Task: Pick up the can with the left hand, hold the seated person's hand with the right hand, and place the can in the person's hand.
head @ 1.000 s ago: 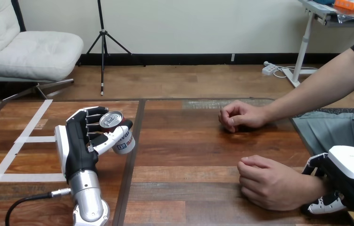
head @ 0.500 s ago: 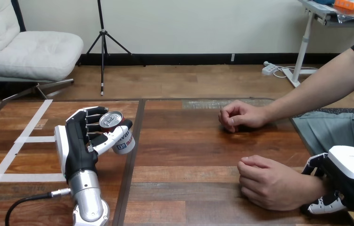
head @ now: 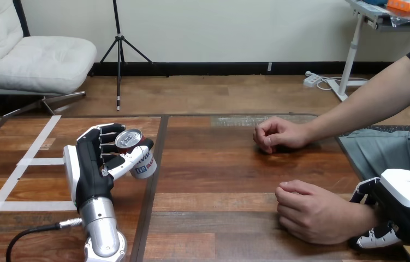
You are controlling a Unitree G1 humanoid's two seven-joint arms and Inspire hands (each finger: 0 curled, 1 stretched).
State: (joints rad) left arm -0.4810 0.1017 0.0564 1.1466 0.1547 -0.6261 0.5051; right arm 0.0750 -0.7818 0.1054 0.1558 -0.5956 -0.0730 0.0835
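can [head: 146, 162] in left robot hand [head: 89, 170], left | person's near hand [head: 312, 214] right (far hand [head: 280, 134] behind)

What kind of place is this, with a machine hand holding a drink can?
Probably a robot test bench: a wooden table marked with white tape, the robot's left hand curled round a can, and a person's hands resting on it.

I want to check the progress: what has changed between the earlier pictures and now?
Nothing visibly changed. The left robot hand still holds the can; the right robot hand stays curled round the person's wrist; the person's other hand rests on the table.
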